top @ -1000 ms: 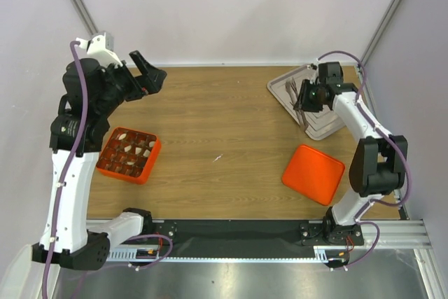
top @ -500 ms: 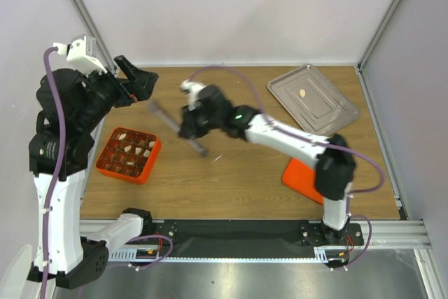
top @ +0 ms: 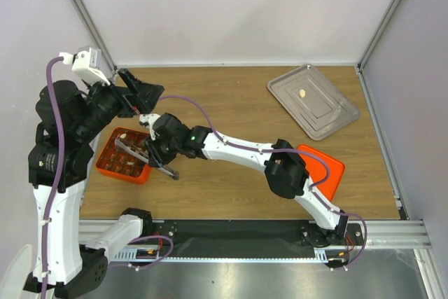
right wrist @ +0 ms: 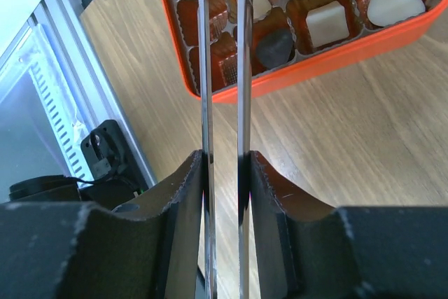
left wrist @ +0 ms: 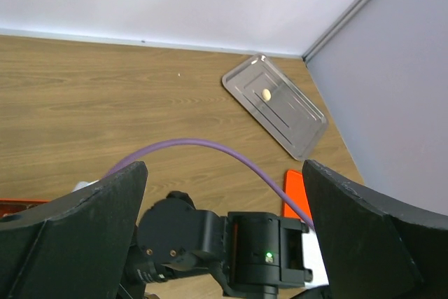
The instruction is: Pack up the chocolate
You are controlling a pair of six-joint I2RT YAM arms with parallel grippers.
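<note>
The orange gridded box (top: 128, 156) stands at the left and holds white and dark chocolate (right wrist: 327, 23) in its cells. One more piece of chocolate (top: 302, 93) lies on the metal tray (top: 329, 113). My right gripper (top: 159, 152) is stretched across the table and shut on the thin metal tongs (right wrist: 204, 68). The tongs (top: 131, 148) reach over the box. Their tips leave the top of the right wrist view, so I cannot tell whether they hold anything. My left gripper (top: 142, 89) hangs open above the box's far side, nothing between its fingers (left wrist: 77, 232).
The orange lid (top: 325, 173) lies at the right front, partly under the right arm. The tray (left wrist: 294, 124) sits at the back right corner by the wall. A purple cable (left wrist: 210, 146) arcs over the right wrist, just below my left gripper.
The right arm has swung from the tray across the table to the box, carrying the tongs. The left arm shifted slightly and stayed open.
</note>
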